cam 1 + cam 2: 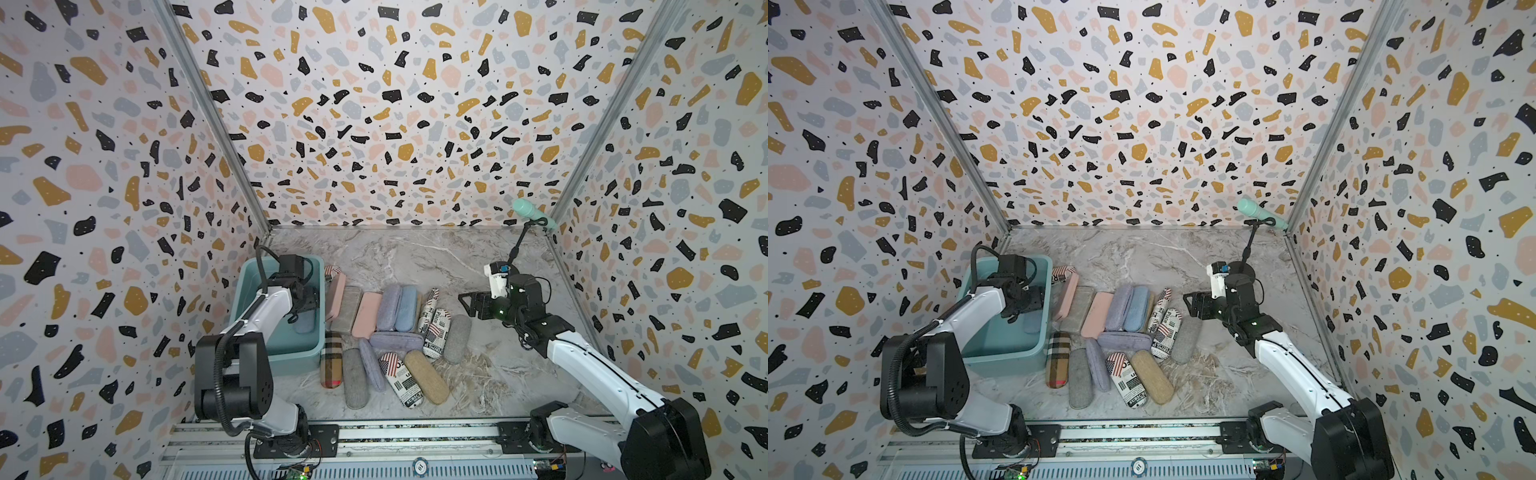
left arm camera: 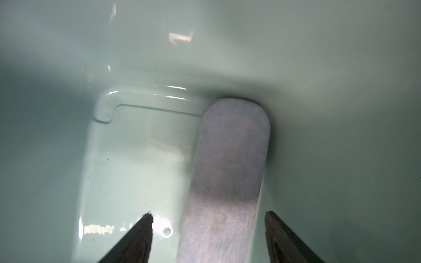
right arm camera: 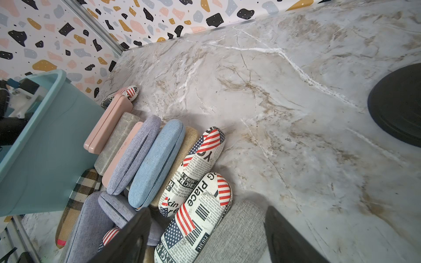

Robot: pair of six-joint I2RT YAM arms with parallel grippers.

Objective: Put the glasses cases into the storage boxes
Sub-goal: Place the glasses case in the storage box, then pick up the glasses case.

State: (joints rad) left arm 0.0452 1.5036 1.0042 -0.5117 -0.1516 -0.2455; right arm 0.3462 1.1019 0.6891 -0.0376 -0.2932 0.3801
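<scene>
- The left gripper (image 2: 208, 219) was seen lowered inside the teal tub (image 1: 301, 355), with its jaws spread wide and nothing gripped.
- One greyish-lavender case (image 2: 227, 170) was seen lying flat on the tub floor between the two fingertips. A gap was visible on either side of it, and its rounded far end was set against the foot of a tub wall.
- The right gripper (image 1: 468, 305) was held above the right edge of the pile on the marble table (image 1: 415, 257), over a grey case (image 3: 237, 230) and a newsprint case (image 3: 196, 218). Its jaws were parted wide and nothing was held between them.
- The other cases were seen heaped on the table just right of the tub, among them a pink case (image 1: 366, 314), a light blue case (image 1: 406, 308) and a tan case (image 1: 426, 376).
- A plaid case (image 1: 331, 359) was seen just beside the tub's near right corner.
- A mint microphone (image 1: 532, 214) was seen on a black stand in the far right corner.
</scene>
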